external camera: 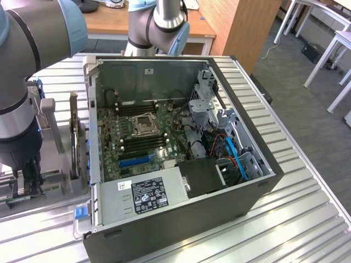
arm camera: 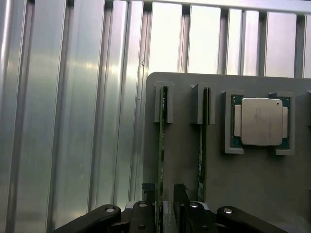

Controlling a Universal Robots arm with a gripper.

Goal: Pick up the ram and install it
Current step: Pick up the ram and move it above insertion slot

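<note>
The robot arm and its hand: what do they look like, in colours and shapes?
The arm is made of round silver-grey tubes with light blue caps at the joints; its lowest part is dark. The hand is black, with two flat fingers and small silver screw heads on its linkage.

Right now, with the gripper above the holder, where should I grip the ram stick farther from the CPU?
I'd pinch the ram across its two flat faces, partway along its length, coming straight down from above. It stands on edge in the grey holder, its end caught in a slotted post, so only the faces are free. The open gripper straddles it.
</note>
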